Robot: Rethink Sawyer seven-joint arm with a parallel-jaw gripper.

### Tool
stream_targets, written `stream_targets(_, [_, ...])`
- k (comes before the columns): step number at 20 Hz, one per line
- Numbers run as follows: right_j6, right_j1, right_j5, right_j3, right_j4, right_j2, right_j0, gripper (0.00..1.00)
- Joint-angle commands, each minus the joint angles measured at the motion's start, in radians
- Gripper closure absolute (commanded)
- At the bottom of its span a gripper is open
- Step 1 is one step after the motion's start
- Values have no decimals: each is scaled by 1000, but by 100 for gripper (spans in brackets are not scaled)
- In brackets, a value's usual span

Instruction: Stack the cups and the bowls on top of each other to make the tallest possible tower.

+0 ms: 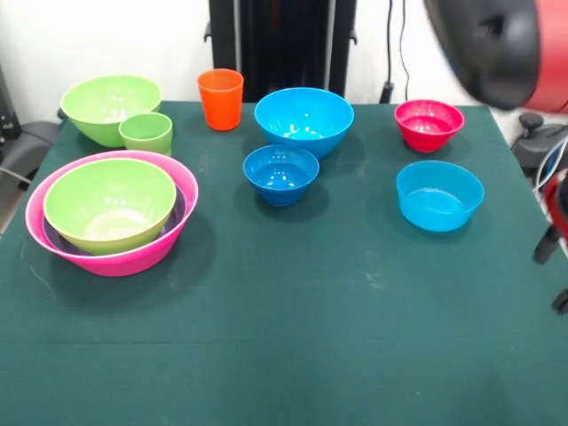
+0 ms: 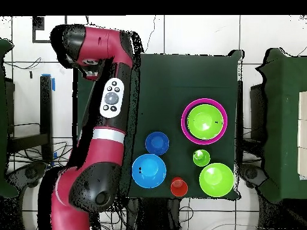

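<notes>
Gripper is open; the red and black arm is hanging off the right side of the green table.

Reading the front view as a clock face with 12 at the far edge, and going left to right:

- At 9 o'clock the tower is sitting low. A wide pink bowl is holding a purple bowl, only a sliver of which is showing, with a lime green bowl nested inside.
- At 10 o'clock a second lime green bowl is standing with the small light green cup just in front of it, touching or nearly so.
- At 11 o'clock the orange cup is standing upright and alone.
- At 12 o'clock the large blue bowl is sitting with a smaller blue bowl just in front.
- At 2 o'clock the small red bowl is sitting, and at 3 o'clock a shallow light blue bowl.

All pieces are looking like thin, glossy plastic, so they are probably light, stiff and slippery, and likely to slide or tip if nudged. The rim wall looks like the best hold, pinched from above. The large blue bowl seems the sensible next piece, being wide.
</notes>
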Motion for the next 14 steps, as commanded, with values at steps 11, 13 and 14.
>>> stream_targets(11, [-9, -202, 2, 365, -88, 128, 63, 0])
stream_targets(13, [-12, -212, -11, 395, -91, 132, 68, 0])
stream_targets(14, [-15, -216, -19, 405, -93, 133, 69, 0])
